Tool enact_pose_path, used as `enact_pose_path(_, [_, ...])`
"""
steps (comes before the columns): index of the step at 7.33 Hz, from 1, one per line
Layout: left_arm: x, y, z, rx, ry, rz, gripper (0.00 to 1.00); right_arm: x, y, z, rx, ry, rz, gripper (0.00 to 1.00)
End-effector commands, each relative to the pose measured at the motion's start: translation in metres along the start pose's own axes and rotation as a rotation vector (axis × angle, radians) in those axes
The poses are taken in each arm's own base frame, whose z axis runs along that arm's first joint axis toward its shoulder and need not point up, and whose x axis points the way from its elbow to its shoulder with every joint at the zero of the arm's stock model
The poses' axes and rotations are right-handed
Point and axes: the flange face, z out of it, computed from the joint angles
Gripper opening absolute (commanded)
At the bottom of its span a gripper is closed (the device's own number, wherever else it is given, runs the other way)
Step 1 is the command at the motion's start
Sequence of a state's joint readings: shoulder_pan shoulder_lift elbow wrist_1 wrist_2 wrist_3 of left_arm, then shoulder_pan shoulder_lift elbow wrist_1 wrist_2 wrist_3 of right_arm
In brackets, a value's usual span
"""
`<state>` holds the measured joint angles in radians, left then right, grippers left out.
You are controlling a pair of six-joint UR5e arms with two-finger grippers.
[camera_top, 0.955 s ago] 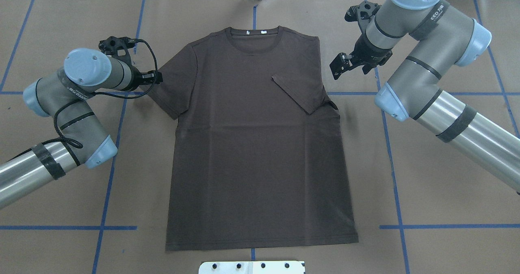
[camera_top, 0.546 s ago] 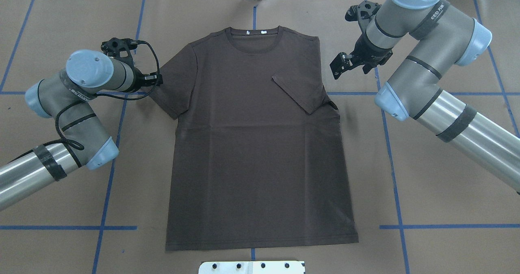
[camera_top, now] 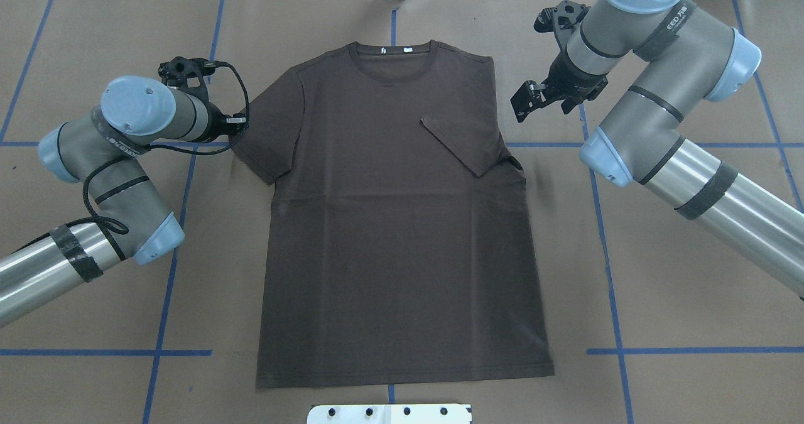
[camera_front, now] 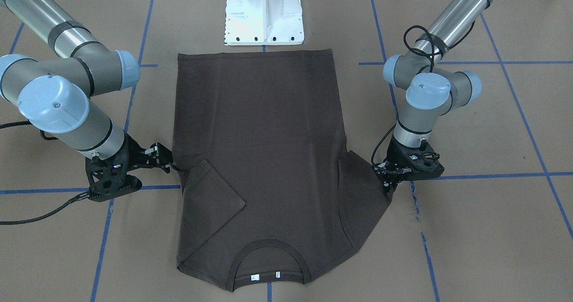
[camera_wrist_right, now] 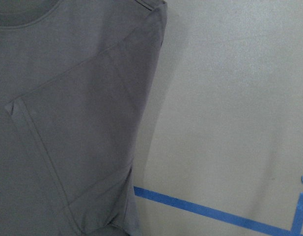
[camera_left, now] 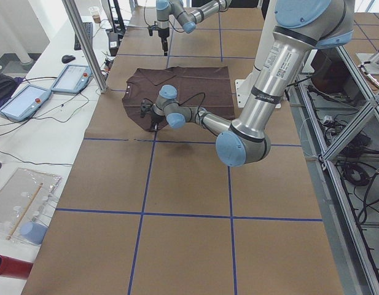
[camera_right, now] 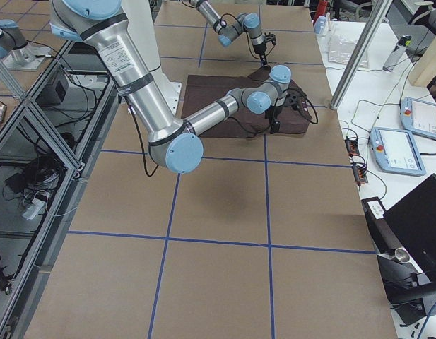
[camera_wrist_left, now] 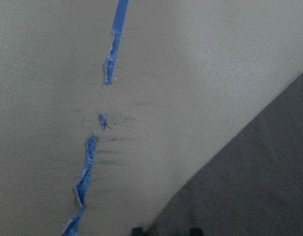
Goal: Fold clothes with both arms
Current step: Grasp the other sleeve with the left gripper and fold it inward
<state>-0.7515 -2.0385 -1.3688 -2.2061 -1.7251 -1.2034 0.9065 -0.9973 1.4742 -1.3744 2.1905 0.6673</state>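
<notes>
1. Dark brown short-sleeved cotton T-shirt (camera_top: 402,242): lies flat, front up, mid-table on the brown paper table cover (camera_top: 678,298). Hem is near the robot's white bolted base plate (camera_top: 389,413), and the ribbed round collar (camera_top: 394,66) with white neck tags (camera_top: 394,50) is at the far end.
2. Right sleeve (camera_top: 468,144): folded inward across the chest.
3. Left sleeve (camera_top: 267,135): spread out flat to the left.
4. Black two-finger left gripper (camera_top: 242,121): low at the left sleeve's outer edge. Fingertips (camera_wrist_left: 193,230) are slightly apart with the cloth edge between them.
5. Black two-finger right gripper (camera_top: 522,102): just right of the shirt's shoulder, clear of the cloth, jaws spread and holding nothing.
6. Blue tape grid lines (camera_top: 691,350): cross the cover.
</notes>
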Motion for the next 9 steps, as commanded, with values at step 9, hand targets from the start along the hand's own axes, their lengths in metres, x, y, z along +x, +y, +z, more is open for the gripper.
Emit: enact_pose_path(9, [0.263, -0.005, -0.034, -0.087, 0.002, -0.092, 0.00, 0.006, -0.001, -0.003, 0.007, 0.002, 0.006, 1.00])
